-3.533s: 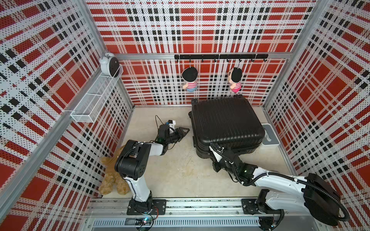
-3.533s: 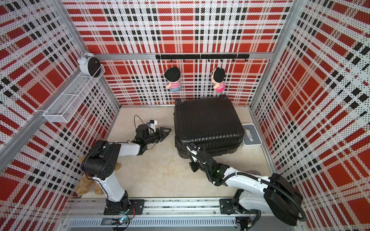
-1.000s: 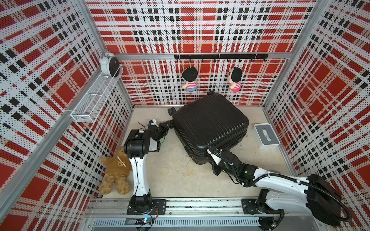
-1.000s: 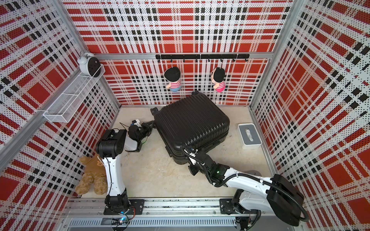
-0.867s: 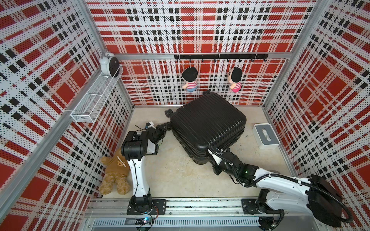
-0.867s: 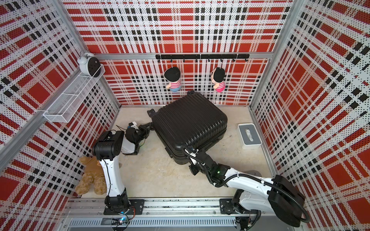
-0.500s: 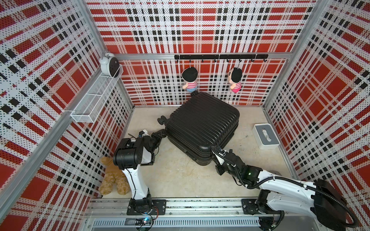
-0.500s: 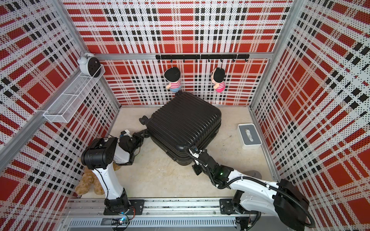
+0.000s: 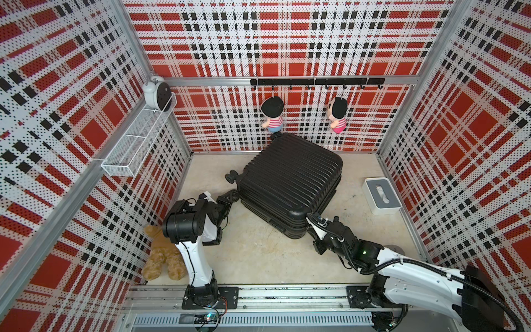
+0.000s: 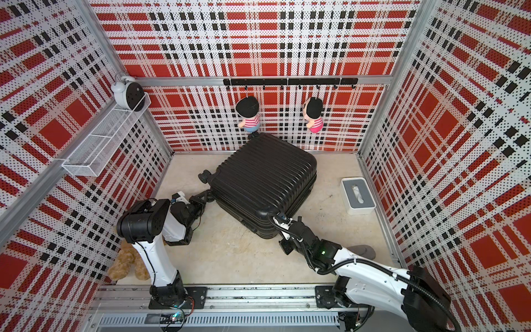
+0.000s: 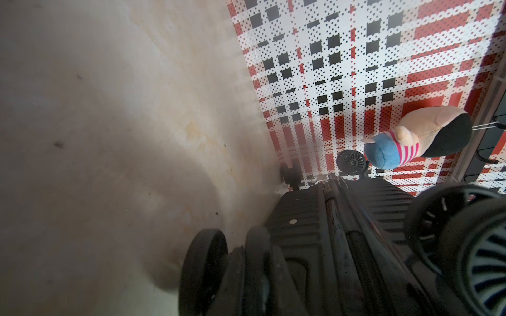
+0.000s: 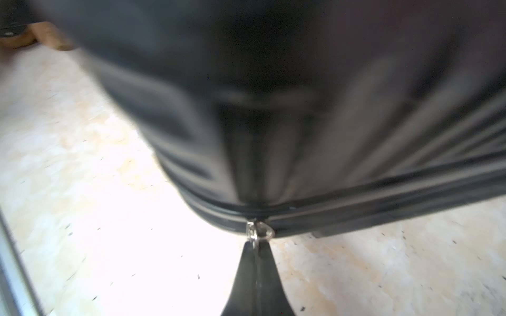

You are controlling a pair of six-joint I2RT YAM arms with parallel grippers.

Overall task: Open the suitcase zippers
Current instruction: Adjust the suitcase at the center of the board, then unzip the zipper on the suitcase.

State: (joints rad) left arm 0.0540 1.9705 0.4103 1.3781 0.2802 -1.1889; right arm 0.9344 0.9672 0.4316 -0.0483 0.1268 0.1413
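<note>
Large black ribbed hard-shell suitcase point(image 9: 290, 178) point(image 10: 264, 175) lies flat on the beige stone-look surface point(image 9: 258, 253), turned askew, both shells together. Right end effector point(image 12: 256, 246) point(image 9: 309, 218) sits right at the suitcase's nearest rounded corner, with the case body spreading away beyond its tip. Its jaws are pinched fully together on a small silver metal zipper pull point(image 12: 258, 232). The thin black zipper track point(image 12: 356, 198) runs off both ways from the zipper pull along the seam. The view is blurred.

Left end effector point(image 9: 227, 199) point(image 10: 201, 201) is closed down, with its tip against a small black caster wheel point(image 9: 233, 195) at the case's wheel end, and the suitcase is straight ahead of it. Can't tell if it actually grips the wheel.
</note>
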